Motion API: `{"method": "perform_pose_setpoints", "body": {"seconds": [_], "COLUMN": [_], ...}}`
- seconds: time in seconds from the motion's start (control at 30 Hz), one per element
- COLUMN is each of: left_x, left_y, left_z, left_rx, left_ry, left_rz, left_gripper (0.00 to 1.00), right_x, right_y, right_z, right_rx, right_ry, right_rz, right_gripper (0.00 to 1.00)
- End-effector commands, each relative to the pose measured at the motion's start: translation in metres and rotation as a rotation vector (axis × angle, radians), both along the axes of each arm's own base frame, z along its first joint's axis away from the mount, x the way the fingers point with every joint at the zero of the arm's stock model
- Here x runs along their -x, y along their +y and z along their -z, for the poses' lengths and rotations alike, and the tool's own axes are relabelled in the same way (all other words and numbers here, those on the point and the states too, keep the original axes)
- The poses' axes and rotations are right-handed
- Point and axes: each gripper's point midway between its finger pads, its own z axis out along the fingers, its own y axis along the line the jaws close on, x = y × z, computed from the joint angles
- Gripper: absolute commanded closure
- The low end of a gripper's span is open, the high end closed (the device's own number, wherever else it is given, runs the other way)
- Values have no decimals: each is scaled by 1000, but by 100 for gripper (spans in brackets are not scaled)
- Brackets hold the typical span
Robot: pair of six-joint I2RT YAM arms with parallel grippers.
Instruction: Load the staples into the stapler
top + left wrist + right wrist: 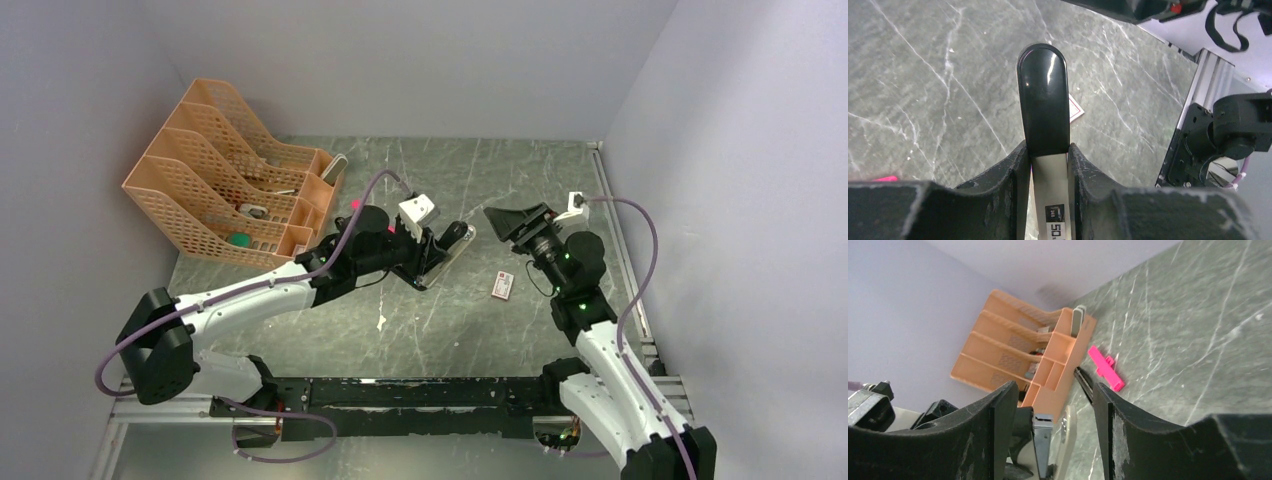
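My left gripper [1045, 152] is shut on the stapler [1043, 100], one finger on each side of its body, with the glossy black top sticking out ahead. In the top view the stapler [447, 245] lies tilted at mid-table in the left gripper [425, 248]. The right gripper [517, 222] hovers just to its right, open and empty. Seen from the right wrist, the stapler's front end [1063, 440] shows between the spread fingers of that gripper [1050, 405], apart from both. A small white box with red print [503, 285] lies flat near the right arm. A tiny pale strip [381, 322], possibly staples, lies nearer the front.
An orange mesh desk organizer [225, 180] holding small items stands at the back left. A bright pink plastic piece [1105, 369] and a slim black stick [1083, 382] lie beside it. A metal rail [620, 240] runs along the right table edge.
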Motion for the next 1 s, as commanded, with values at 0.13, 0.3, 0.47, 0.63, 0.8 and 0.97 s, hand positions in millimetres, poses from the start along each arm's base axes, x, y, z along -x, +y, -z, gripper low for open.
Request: {"method": "perform_pose_setpoints", "body": {"seconds": [0.13,0.3,0.47,0.63,0.8,0.97], "left_x": [9,8,7,6,7,7], "left_y": [-14,-16,-17,-18,-19,-20], "left_z": [-46,-50,-47,-51,-52,-52], "left_rx": [152,160,156,169,183,199], "left_ry": [-82,-89,-84,-86,-85,-75], "left_rz": [78,84,81,81,79,80], "left_gripper": [93,93,93,93,93,93], "right_x": [-2,-2,-1,-1,0,1], "right_y": [29,34,41,44,45,45], "right_z": [9,22,26,36,44,47], "right_rx": [-48,-58,-76,-94,-103,-110], "right_ry": [92,134,143,170,189,192], "right_rz": [-168,-202,-246,-261,-266,-264], "right_gripper": [42,45,47,51,57,68]}}
